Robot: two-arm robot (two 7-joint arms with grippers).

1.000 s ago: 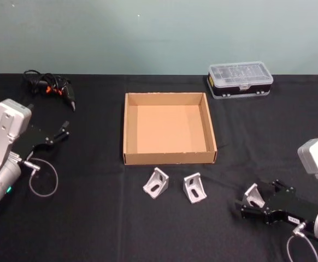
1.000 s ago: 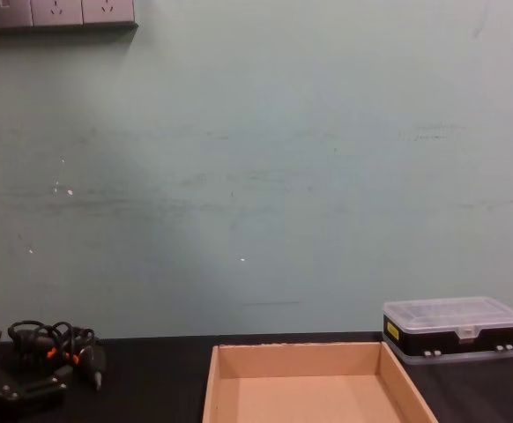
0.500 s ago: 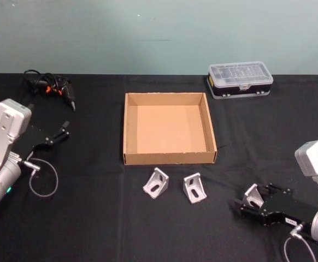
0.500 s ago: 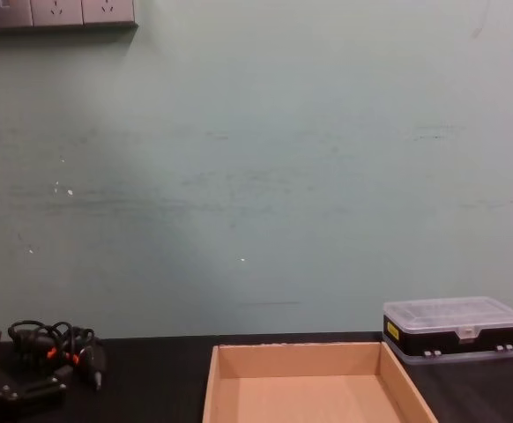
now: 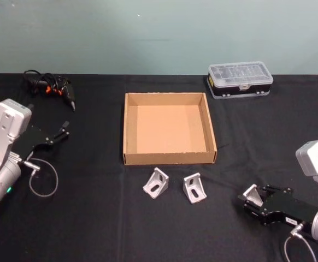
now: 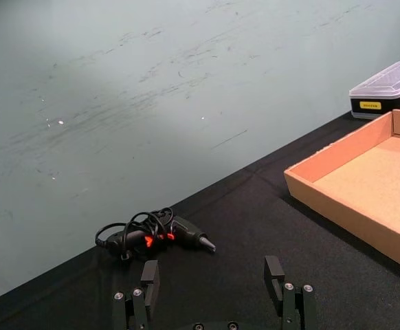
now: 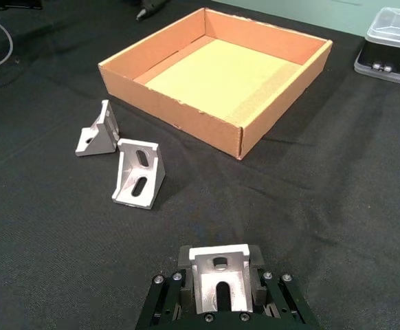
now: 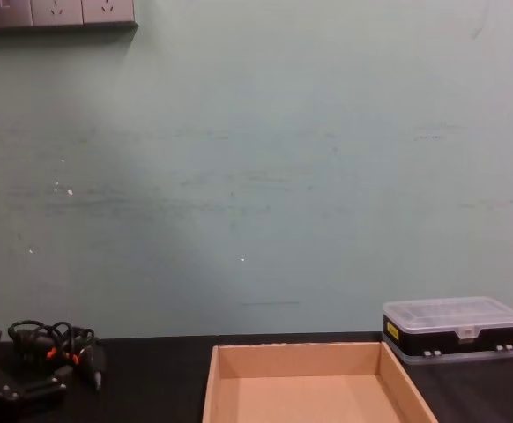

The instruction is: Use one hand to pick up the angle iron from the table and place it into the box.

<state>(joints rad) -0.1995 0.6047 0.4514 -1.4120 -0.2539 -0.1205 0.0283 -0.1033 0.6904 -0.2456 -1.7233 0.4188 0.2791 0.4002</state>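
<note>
Near the table's (image 5: 93,218) front right, my right gripper (image 5: 251,197) is shut on a silver angle iron (image 5: 250,193). In the right wrist view this angle iron (image 7: 219,273) sits upright between the black fingers (image 7: 185,260), low over the tabletop. Two more angle irons (image 5: 155,183) (image 5: 194,188) stand just in front of the tan cardboard box (image 5: 167,158), and the right wrist view shows them too (image 7: 97,132) (image 7: 139,173). The box (image 7: 172,110) (image 8: 301,357) holds nothing. My left gripper (image 5: 64,131) (image 6: 212,282) is parked open at the far left.
A clear-lidded black plastic case (image 5: 240,79) (image 8: 453,328) stands behind the box to the right. At the back left lies a black corded tool with orange marks (image 5: 52,87) (image 6: 152,234). Beside the left arm a grey cable loop (image 5: 41,177) rests on the table.
My right gripper has barely moved, but it has closed from fully open onto the angle iron between its fingers. The left arm has not moved.
</note>
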